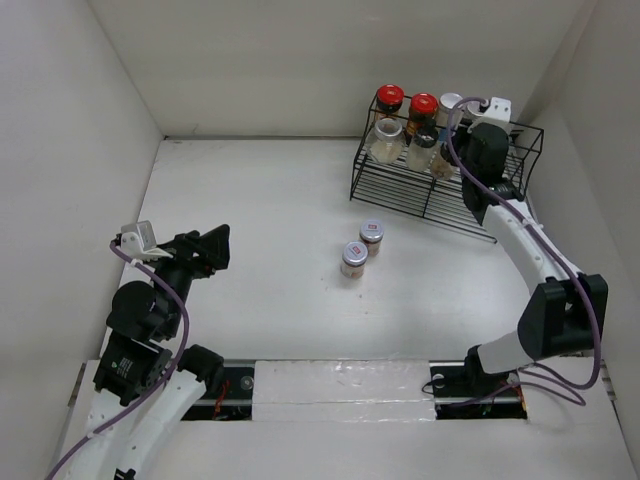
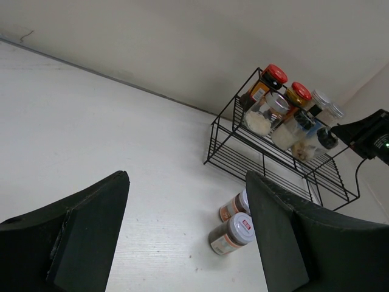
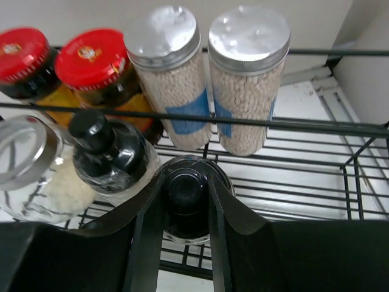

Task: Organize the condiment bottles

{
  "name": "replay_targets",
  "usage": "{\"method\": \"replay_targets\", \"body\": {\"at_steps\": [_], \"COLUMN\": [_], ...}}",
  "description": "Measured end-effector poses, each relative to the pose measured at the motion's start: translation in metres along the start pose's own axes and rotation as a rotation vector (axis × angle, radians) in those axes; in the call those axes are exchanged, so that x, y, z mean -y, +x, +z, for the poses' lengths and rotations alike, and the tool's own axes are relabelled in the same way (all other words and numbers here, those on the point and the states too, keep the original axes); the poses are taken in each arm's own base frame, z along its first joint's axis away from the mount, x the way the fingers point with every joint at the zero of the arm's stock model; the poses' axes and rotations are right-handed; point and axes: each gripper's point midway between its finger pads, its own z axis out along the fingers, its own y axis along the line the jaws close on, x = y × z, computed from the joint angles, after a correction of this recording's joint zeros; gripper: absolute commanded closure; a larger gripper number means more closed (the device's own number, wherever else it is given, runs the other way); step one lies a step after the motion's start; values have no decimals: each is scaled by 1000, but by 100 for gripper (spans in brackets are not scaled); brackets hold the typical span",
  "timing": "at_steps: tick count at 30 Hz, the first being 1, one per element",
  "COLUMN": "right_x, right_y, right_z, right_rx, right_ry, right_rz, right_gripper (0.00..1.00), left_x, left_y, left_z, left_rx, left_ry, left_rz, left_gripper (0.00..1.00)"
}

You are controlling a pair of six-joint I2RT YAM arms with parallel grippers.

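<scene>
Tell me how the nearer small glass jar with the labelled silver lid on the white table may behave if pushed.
Standing upright on a round base, the small glass jar would probably tip if pushed near its lid, then roll. Its smooth glass is likely stiff and slippery. It may knock the similar jar close behind it.

Red-lidded jars point(image 3: 97, 61) and silver-lidded jars point(image 3: 167, 67) are standing upright in the wire rack point(image 1: 400, 197), a black-capped jar point(image 3: 185, 194) before them; two labelled-lid jars point(image 1: 353, 259) are standing close together on the table point(image 1: 250, 230).
</scene>
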Motion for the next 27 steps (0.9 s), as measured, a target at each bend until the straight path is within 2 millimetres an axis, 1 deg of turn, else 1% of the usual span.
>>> {"method": "replay_targets", "body": {"at_steps": [2, 3, 4, 7, 8, 11, 13, 14, 15, 16, 17, 18, 19, 20, 21, 22, 23, 24, 25, 26, 27], "right_x": [1, 1, 1, 1, 1, 2, 2, 0, -1, -3, -9, -19, -30, -46, -59, -74, -88, -102, -115, -124, -133], "right_y": [13, 13, 13, 10, 8, 0, -10, -16, -23, -29, -34, -40, -42, -40, -35, -25, -12, 7, 27, 46, 69], "right_z": [5, 6, 5, 6, 5, 1, -9, -16, -25, -36, -49, -65, -78, -94, -108, -121, -132, -143, -151, -158, -165], "right_rx": [-33, -32, -32, -20, -15, 3, 27, 43, 63, 80, 98, 122, 138, 152, 149, 140, 119, 82, 38, -10, -65], "right_ry": [6, 7, 7, 7, 6, 7, 3, -6, -15, -27, -52, -92, -135, -200, -256, -316, -370, -426, -471, -505, -541], "right_rz": [-12, -14, -15, -13, -14, -10, -4, 1, 0, 1, 4, 12, 13, 29, 32, 34, 30, 19, -2, -25, -67], "right_gripper": [80, 67, 57, 34, 24, 17, 17, 26, 34, 45, 63, 86, 92, 94, 92, 85, 75, 59, 29, 18, 9], "left_x": [0, 0, 0, 0, 0, 0, 0, 0, 0, -1, -1, -1, -1, -1, -1, -1, -1, -1, -1, -1, -1], "left_y": [0, 0, 0, 0, 0, 1, 1, 2, 2, 2, 2, 2, 2, 2, 2, 2, 2, 2, 2, 3, 3], "left_z": [0, 0, 0, 0, 0, 1, 2, 2, 2, 2, 2, 2, 2, 2, 2, 2, 2, 2, 2, 3, 3], "left_rx": [0, 0, 0, 0, 0, -3, -6, -7, -8, -8, -8, -8, -9, -8, -9, -8, -8, -8, -9, -10, -11], "left_ry": [0, 0, 0, -1, -1, -2, -4, -4, -5, -5, -5, -5, -5, -5, -5, -5, -5, -5, -6, -6, -6], "left_rz": [0, 0, 0, 0, 0, 2, 2, 3, 3, 3, 3, 3, 3, 3, 3, 3, 3, 3, 4, 4, 4], "left_gripper": [27, 27, 27, 27, 27, 27, 27, 27, 27, 27, 27, 27, 27, 27, 27, 27, 27, 27, 27, 27, 27]}}
